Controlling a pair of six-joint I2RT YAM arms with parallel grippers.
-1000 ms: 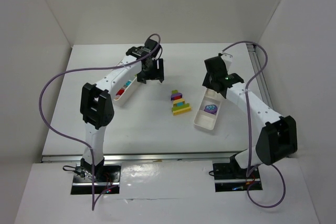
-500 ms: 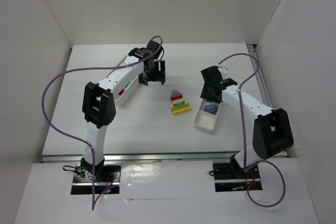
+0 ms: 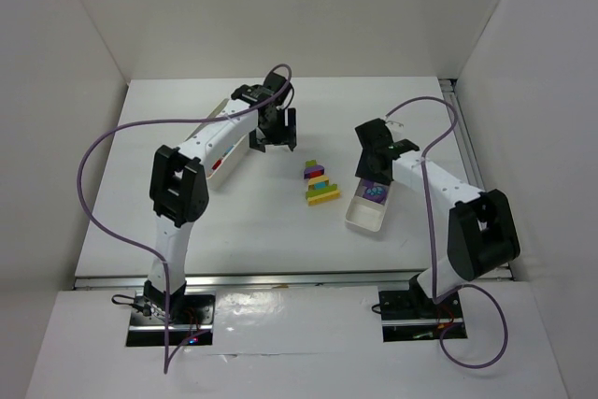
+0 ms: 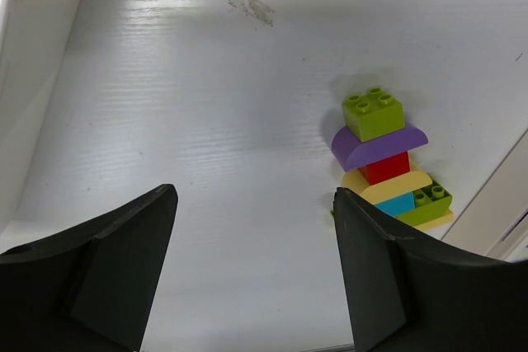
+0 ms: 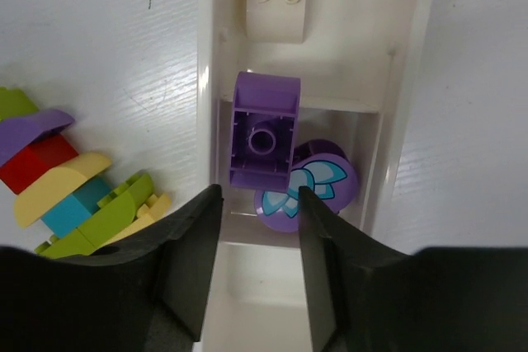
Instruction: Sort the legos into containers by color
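Purple brick [image 5: 265, 129] is lying in the white tray [image 5: 404, 80] below the right tool [image 5: 260, 204] (spread, empty); left tool [image 4: 254, 204], also spread, is hovering just left of stacked legos [image 4: 386, 162].

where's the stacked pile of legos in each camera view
Top external: the lego stack sits mid-table, between the two arms.
Left wrist: the stack is right of centre.
Right wrist: the stack is at the left edge.
Shared landmark: the small white tray, right beside it.
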